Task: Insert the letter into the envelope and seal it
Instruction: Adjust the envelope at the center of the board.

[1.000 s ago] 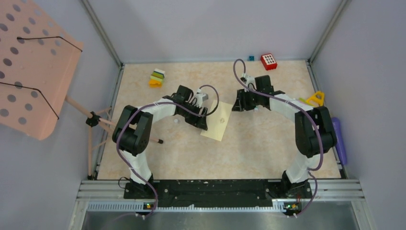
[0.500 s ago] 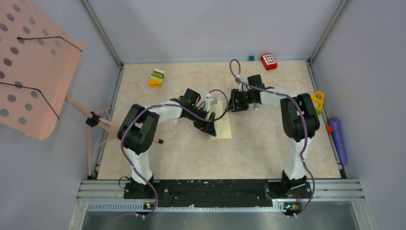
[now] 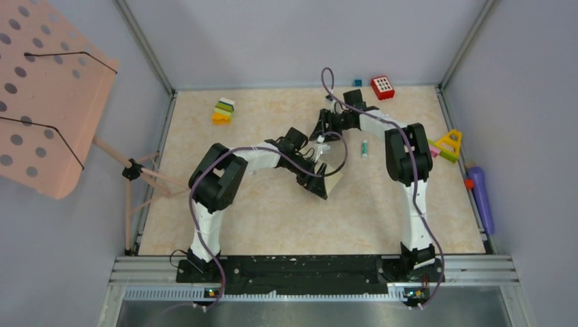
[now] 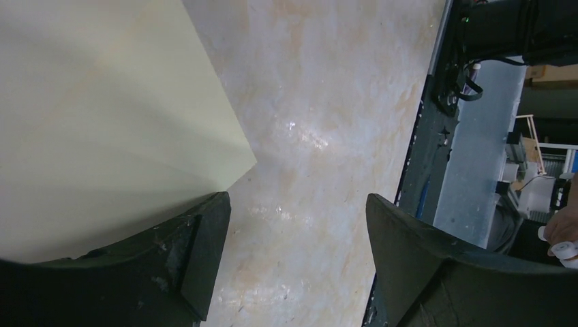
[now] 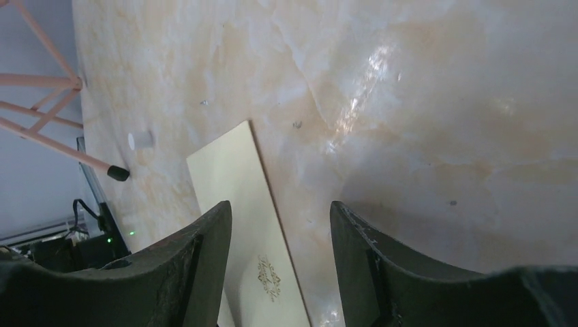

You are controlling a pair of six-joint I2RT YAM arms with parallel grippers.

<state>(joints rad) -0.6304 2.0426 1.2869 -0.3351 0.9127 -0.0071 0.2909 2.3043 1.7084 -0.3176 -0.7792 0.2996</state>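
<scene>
My left gripper (image 4: pixel 296 201) jaws wide apart, nothing between; envelope (image 4: pixel 102 122) upper left, beside one finger. My right gripper (image 5: pixel 279 208) parted, empty.

Right gripper (image 5: pixel 279 212) jaws apart over marbled table (image 5: pixel 409 102); envelope (image 5: pixel 232 180) lies flat beneath, emblem (image 5: pixel 268 278) showing.

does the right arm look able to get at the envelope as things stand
Probably yes: the right claw hangs open over the envelope, nothing between them; the left claw, also open, is at its edge.
</scene>
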